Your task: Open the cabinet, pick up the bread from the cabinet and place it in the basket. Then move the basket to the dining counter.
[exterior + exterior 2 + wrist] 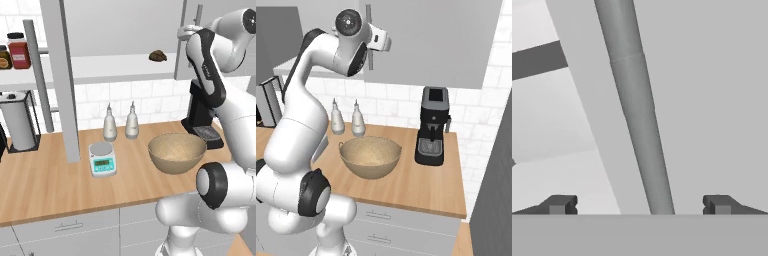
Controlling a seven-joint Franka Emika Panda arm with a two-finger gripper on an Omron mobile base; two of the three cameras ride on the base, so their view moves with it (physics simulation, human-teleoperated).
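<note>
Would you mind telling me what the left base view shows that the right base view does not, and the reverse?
Left base view alone: the bread on the cabinet shelf, behind an opened left door, a small scale, a paper towel roll and two jars. Right base view alone: the counter's right end and a dark panel beside it. Both: the basket, two white bottles, the coffee machine and the arm reaching the right door's handle.

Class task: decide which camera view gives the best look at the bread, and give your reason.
The left base view. There the bread sits in plain sight on the pale shelf of the open cabinet, above the basket. In the right base view the cabinet door and arm cover that spot; the hand view looks closely at the door's bar handle.
</note>
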